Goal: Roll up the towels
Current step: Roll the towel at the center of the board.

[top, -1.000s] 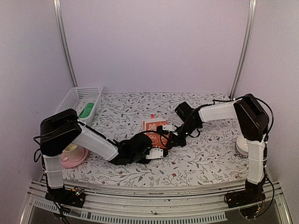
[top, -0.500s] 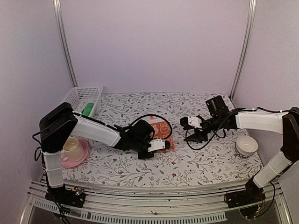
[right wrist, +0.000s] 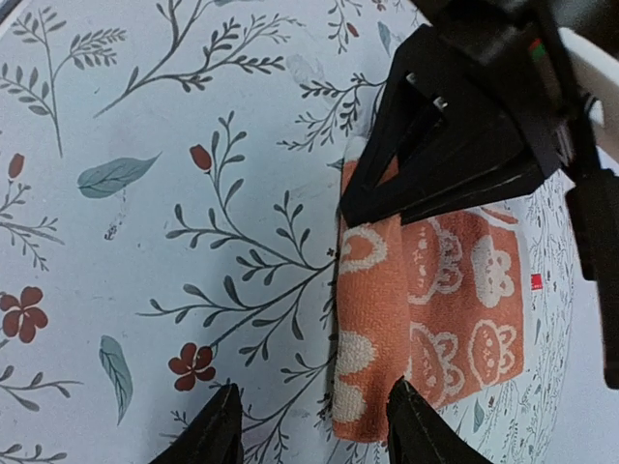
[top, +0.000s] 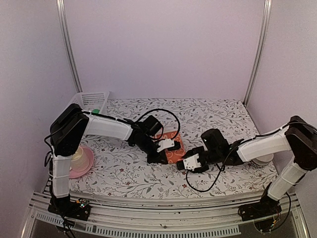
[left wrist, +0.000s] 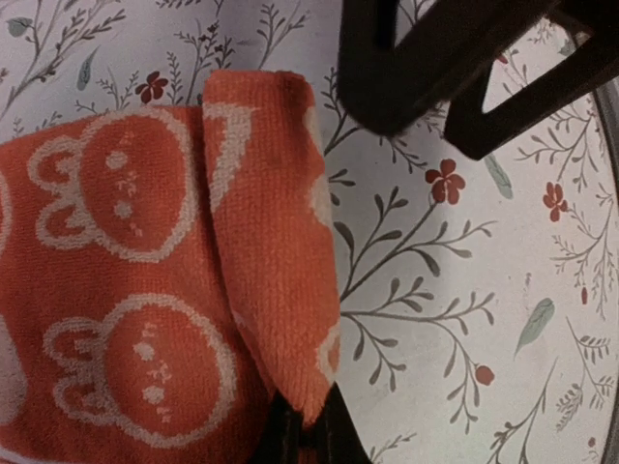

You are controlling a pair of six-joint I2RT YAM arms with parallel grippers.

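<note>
Centrally on the floral-printed bench (top: 223,119) lies the orange towel (top: 174,153), patterned with white rabbit faces, flat apart from one edge doubled over into a thick band. The left gripper (left wrist: 309,435) has its jaws clamped together on the corner of that doubled band; in the left wrist view only the dark fingertips show at the bottom edge, and the towel's left side is cut off by the frame. From above, the left arm's wrist covers much of the cloth, so its full outline cannot be made out. The right gripper (right wrist: 314,391) hovers low over bare bench just beside the towel's folded edge, jaws apart with nothing between them; whether the right-hand fingertip touches the cloth cannot be told. Far left, a white slatted basket (top: 84,101) holds the green towel (top: 95,111), of which only a small patch shows past the left arm. A cream cup (top: 79,157) on a pink saucer (top: 85,166) is partly hidden behind the left arm's upright link, and a white bowl (top: 265,159) on the right barely peeks out from under the right forearm.
</note>
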